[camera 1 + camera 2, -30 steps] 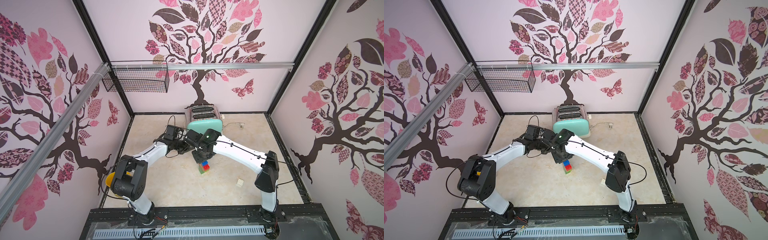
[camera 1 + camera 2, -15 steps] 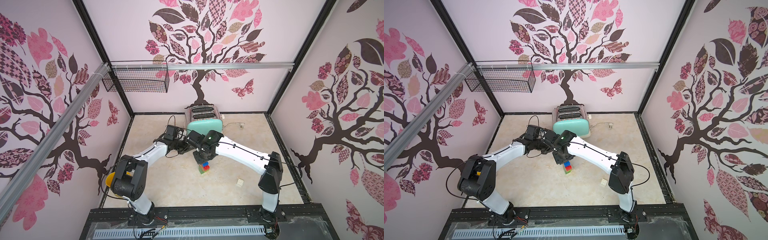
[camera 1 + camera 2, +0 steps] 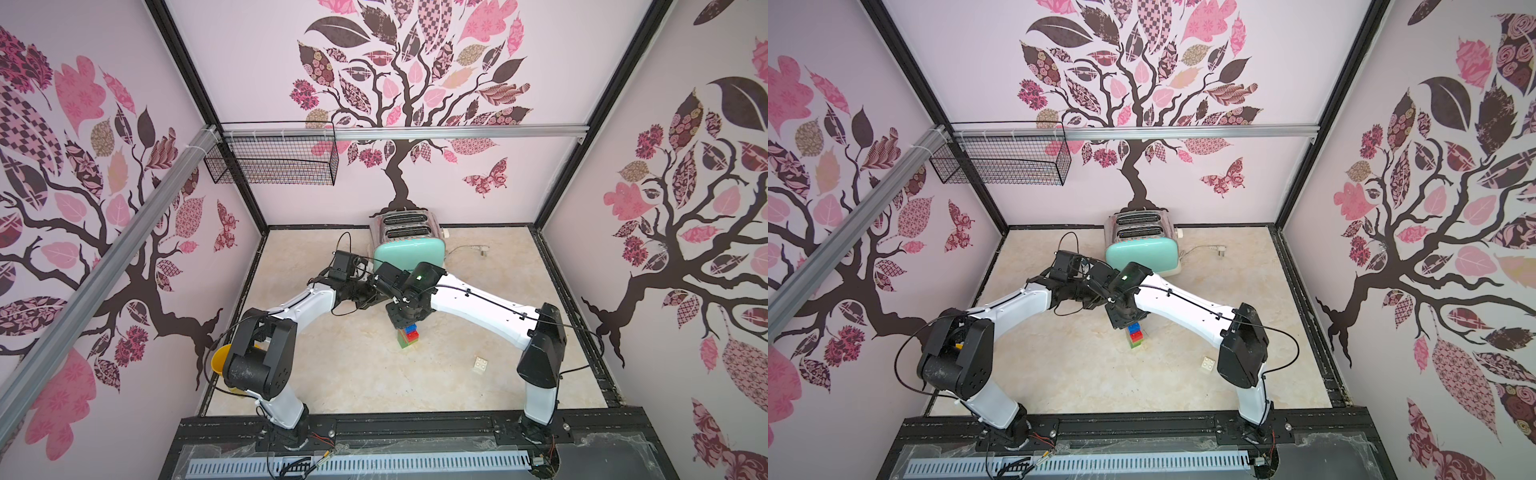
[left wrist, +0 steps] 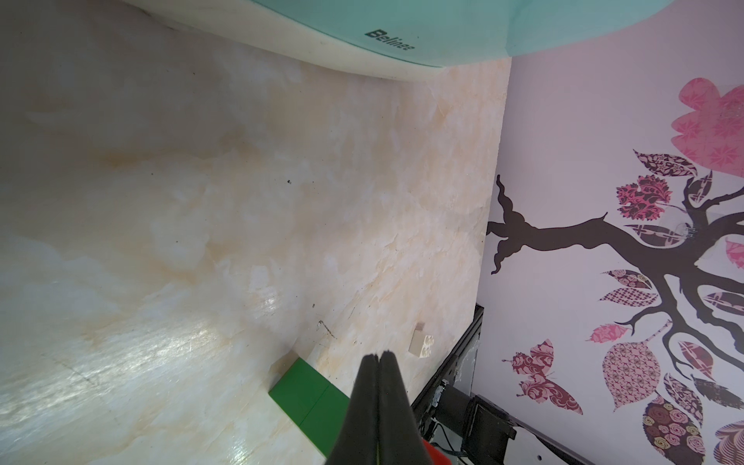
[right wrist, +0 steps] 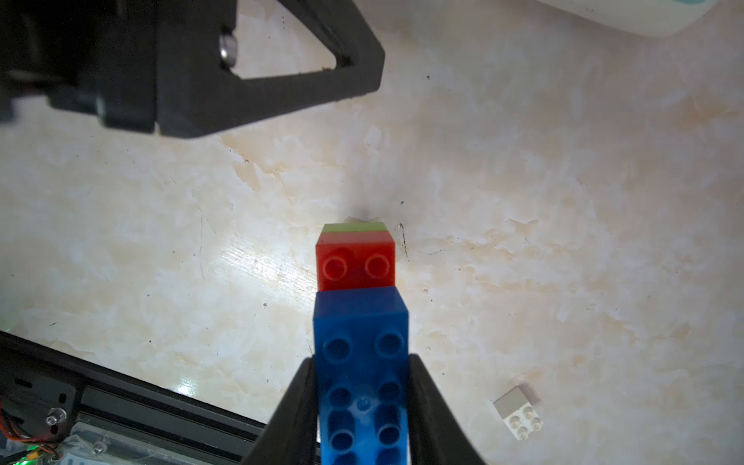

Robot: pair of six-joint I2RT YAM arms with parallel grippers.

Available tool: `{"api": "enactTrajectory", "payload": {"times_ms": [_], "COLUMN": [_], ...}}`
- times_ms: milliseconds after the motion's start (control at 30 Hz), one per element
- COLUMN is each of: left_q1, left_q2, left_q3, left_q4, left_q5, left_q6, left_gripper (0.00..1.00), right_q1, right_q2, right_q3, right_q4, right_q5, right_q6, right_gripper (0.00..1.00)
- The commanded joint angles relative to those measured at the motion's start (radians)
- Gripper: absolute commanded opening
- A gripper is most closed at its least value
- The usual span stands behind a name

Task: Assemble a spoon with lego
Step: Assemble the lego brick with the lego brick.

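Blue brick (image 5: 362, 374) clamped in my right gripper (image 5: 362, 406), toaster (image 3: 409, 253) behind; I should press squarely down. Left gripper (image 4: 378, 356) pinched together, empty.

blue, red, lime, green spoon (image 5: 359, 322); mint toaster (image 3: 409, 254); white brick (image 3: 481, 365)

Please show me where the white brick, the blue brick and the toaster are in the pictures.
white brick (image 3: 481, 365): top view, on its studded top face.
blue brick (image 5: 362, 354): right wrist view, on its studded face between the fingers.
toaster (image 3: 1142, 257): top view, on its mint side panel.
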Motion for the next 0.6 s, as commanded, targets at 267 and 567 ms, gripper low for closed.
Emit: {"api": "enactTrajectory", "payload": {"times_ms": [267,567], "left_q1": [-0.011,-0.011], "left_q2": [0.004,0.008], "left_q3": [0.0,0.002], "left_q4": [0.001,0.002], "left_q5": [-0.003,-0.002], "left_q6": [0.013,0.012], "left_gripper": [0.0,0.0], "right_q1": [-0.003,0.0], "right_q2": [-0.038,-0.01], "right_q3": [-0.191,-0.24], "right_q4": [0.084,0.12], "right_q5": [0.032,-0.011], "right_q6": [0.003,0.023], "right_gripper": [0.22,0.22]}}
